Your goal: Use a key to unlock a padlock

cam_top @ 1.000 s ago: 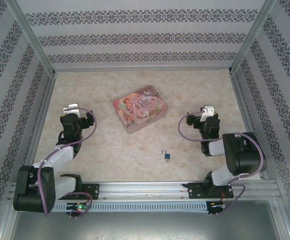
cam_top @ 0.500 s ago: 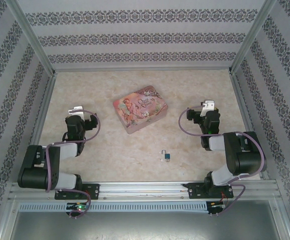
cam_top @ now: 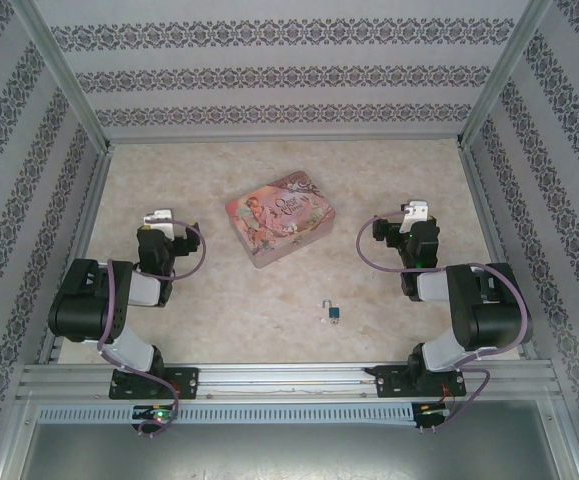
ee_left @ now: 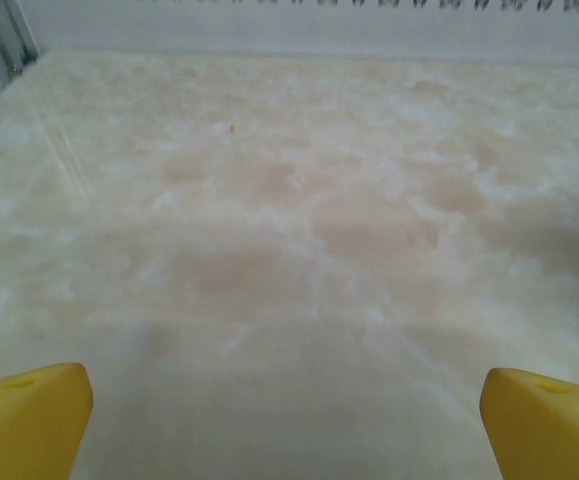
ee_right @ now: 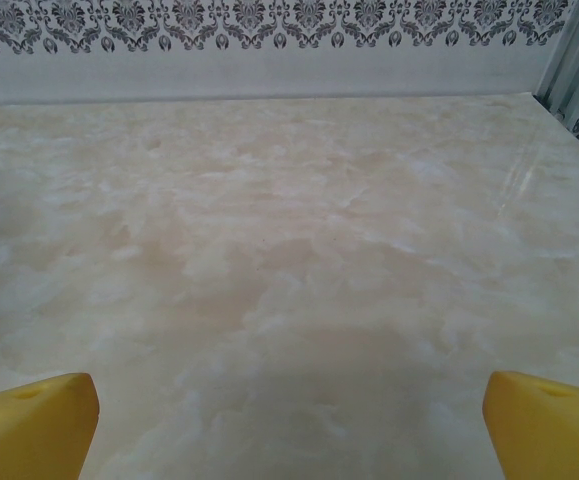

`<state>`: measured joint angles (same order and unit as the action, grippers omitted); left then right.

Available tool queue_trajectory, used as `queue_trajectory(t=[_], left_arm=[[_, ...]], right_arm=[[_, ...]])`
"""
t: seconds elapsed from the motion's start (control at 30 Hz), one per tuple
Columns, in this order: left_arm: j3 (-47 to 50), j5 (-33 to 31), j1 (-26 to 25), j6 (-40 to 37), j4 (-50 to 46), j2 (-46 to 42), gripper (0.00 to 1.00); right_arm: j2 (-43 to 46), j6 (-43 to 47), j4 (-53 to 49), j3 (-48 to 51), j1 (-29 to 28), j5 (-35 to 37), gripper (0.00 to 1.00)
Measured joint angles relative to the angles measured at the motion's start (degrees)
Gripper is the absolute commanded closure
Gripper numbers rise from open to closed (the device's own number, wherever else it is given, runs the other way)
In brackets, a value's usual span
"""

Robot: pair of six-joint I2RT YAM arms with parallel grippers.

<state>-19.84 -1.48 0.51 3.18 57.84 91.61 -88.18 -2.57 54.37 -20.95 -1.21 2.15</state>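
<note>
The padlock (cam_top: 335, 315), tiny with a blue body and silvery shackle, lies on the marbled table between the two arm bases, near the front. A pale speck beside it at its left may be the key (cam_top: 325, 320); it is too small to be sure. My left gripper (cam_top: 156, 218) hovers at the left side of the table, far from the padlock. In the left wrist view its yellow fingertips (ee_left: 24, 420) stand wide apart over bare table, open. My right gripper (cam_top: 414, 213) is at the right side, and its yellow fingertips (ee_right: 29, 425) are likewise open with nothing between them.
A pink illustrated tin box (cam_top: 280, 217) sits at the table's middle, between the grippers and behind the padlock. Patterned walls (cam_top: 269, 75) enclose the table on three sides. A metal rail (cam_top: 289, 378) runs along the front edge by the arm bases.
The left arm has folded back, its elbow swinging up and inward while its gripper shifted slightly right. The right gripper edged up a little at first. Padlock and tin have not moved.
</note>
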Motion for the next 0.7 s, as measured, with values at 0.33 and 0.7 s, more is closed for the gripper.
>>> queue_trajectory(t=[0.33, 0.7], left_arm=[[-0.42, 0.0, 0.0, 0.0, -0.35, 0.0, 0.01], [-0.42, 0.0, 0.0, 0.0, -0.42, 0.0, 0.01]], right_arm=[[0.0, 0.0, -0.02, 0.0, -0.02, 0.07, 0.02], [0.0, 0.0, -0.22, 0.0, -0.02, 0.17, 0.02]])
